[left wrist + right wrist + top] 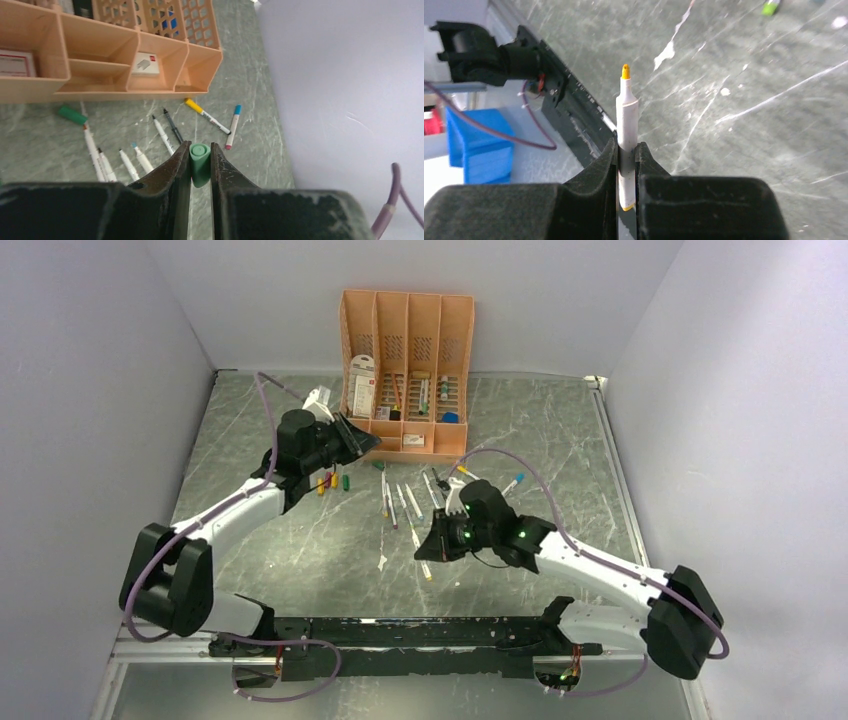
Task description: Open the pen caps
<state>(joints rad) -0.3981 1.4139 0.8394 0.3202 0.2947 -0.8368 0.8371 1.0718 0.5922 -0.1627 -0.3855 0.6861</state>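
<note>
1. While the left gripper (200, 146) is pinched shut on a short green cylindrical plastic cap (200, 167), that cap hangs clear of the grey marbled table (240, 75), above the loose pens and just in front of the peach-orange plastic organiser (150, 80).
2. The right gripper (627, 148) is clamped across a thin marker pen with a pale grey-white barrel (627, 112). Its bare yellow-orange nib (625, 71) points away from the wrist, and its yellow tail shows below the fingers.
3. The cap looks light, stiff and hollow, and its smooth round wall is likely to be slippery. A grip across the middle of its sides, as it is held here, should suit it. A grip near either end could let it squirt out.
4. The barrel is probably light and rigid too, but being round it may swivel between flat pads. For pulling, the best hold is likely on the barrel close to the cap.
5. On the table, the yellow-capped pen (206, 116) and the blue-ended pen (233, 126) appear to have caps on. A loose dark green cap (72, 115) lies near the organiser.
</note>
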